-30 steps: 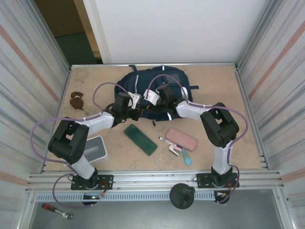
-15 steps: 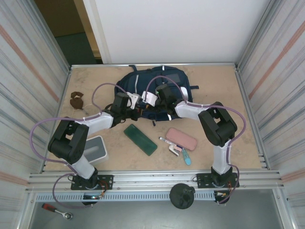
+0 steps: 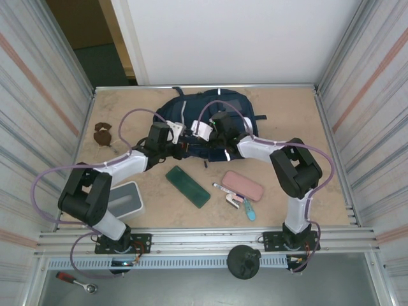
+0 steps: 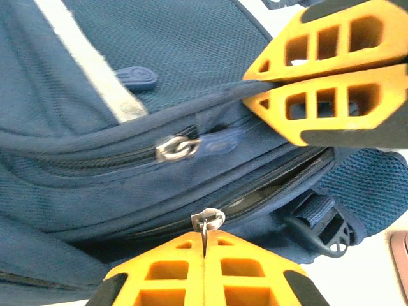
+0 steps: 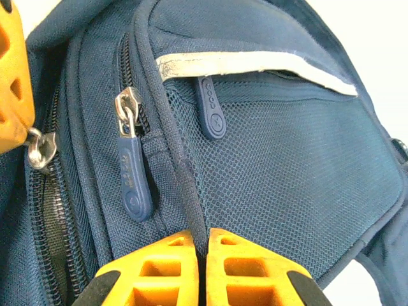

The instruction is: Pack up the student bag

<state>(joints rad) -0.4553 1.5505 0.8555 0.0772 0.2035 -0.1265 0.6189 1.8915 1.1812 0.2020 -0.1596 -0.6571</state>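
The navy student bag (image 3: 210, 111) lies at the back middle of the table. My left gripper (image 3: 184, 148) is at its near edge, shut on a small metal zipper pull (image 4: 208, 220) of the lower zip; its closed tips (image 4: 205, 238) meet around the pull. Right of the slider the zip gapes a little, showing grey lining (image 4: 271, 193). My right gripper (image 3: 203, 143) is shut on a raised seam of the bag's fabric (image 5: 191, 191), tips (image 5: 204, 238) pinching it beside a blue rubber zipper tab (image 5: 131, 175). Its orange fingers (image 4: 319, 95) show in the left wrist view.
In front of the bag lie a green pencil case (image 3: 188, 186), a pink pouch (image 3: 243, 185) and several pens (image 3: 237, 200). A white box (image 3: 125, 200) stands near left. Brown bits (image 3: 102, 134) lie at far left. Striped walls close both sides.
My right gripper has closed from open onto the bag's fabric seam. The left arm has risen slightly, still holding the zipper pull.
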